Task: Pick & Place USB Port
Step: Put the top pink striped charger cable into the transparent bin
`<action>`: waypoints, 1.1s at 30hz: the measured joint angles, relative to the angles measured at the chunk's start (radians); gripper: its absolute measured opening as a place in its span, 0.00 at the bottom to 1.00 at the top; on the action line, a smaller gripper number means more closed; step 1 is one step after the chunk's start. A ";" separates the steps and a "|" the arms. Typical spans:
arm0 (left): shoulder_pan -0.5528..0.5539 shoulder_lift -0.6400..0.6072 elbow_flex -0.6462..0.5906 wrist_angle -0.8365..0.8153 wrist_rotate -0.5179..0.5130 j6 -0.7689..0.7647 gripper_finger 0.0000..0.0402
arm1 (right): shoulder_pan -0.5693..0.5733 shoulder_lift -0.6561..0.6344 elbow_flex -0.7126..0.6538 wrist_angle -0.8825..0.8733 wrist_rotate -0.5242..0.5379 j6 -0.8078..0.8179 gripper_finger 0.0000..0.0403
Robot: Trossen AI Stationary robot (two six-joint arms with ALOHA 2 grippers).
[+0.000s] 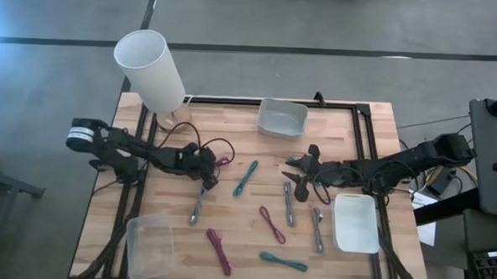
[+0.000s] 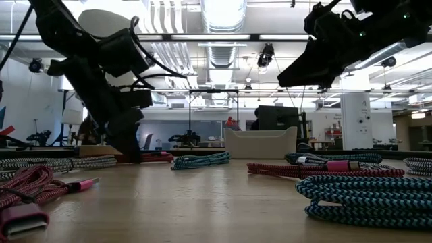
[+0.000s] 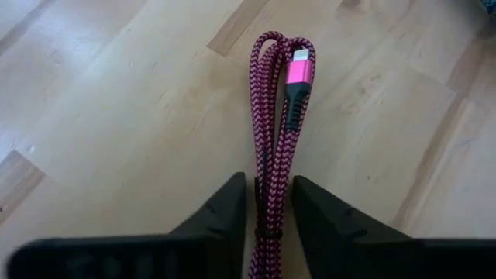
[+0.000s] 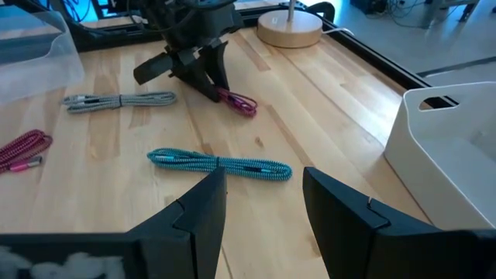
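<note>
High view: wooden table (image 1: 232, 130) with black frame. Left gripper (image 1: 209, 166) sits low at centre-left, right over a magenta braided USB cable (image 1: 222, 162). Right gripper (image 1: 302, 167) hangs above the table's centre-right, holding nothing. Scattered around: teal cable (image 1: 246, 178), grey cable (image 1: 198, 206), another grey cable (image 1: 289, 202), a third grey one (image 1: 317, 229), pink cable (image 1: 272, 225), magenta cable (image 1: 219, 251), teal cable at the front (image 1: 283, 261). Clear bin (image 1: 150, 246) front-left, white tray (image 1: 356, 223) front-right, grey bin (image 1: 282, 118) at the back, white lamp shade (image 1: 150, 69) back-left.

Low view: left gripper (image 2: 128, 152) is down at the table surface, next to the magenta cable (image 2: 156, 156). Right gripper (image 2: 287, 79) is high in the air. Cables lie across the foreground.

Left wrist view: jaws narrowly spread, one finger (image 3: 225, 217) on each side of the magenta cable (image 3: 271, 116), straddling its folded bundle. Whether they actually touch it, cannot tell. Pink metal plug (image 3: 298, 68) lies on top, pointing away from the gripper.

Right wrist view: jaws spread wide, nothing between; one finger (image 4: 198, 213) shows dark above the table. Beyond them the teal cable (image 4: 219, 164), farther off the left gripper (image 4: 203, 74) down on the magenta cable (image 4: 238, 101).
</note>
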 joint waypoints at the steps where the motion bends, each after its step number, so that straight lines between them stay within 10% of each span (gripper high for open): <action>1: 0.000 0.000 0.000 0.001 -0.001 -0.003 0.17 | 0.000 0.000 0.000 0.000 0.000 0.000 0.42; 19: -0.020 0.001 0.296 -0.288 -0.009 0.006 0.04 | 0.000 0.000 0.000 0.000 0.000 0.000 0.42; 33: -0.311 -0.129 0.502 -0.549 -0.082 -0.152 0.03 | 0.000 0.000 0.000 0.000 0.000 0.000 0.42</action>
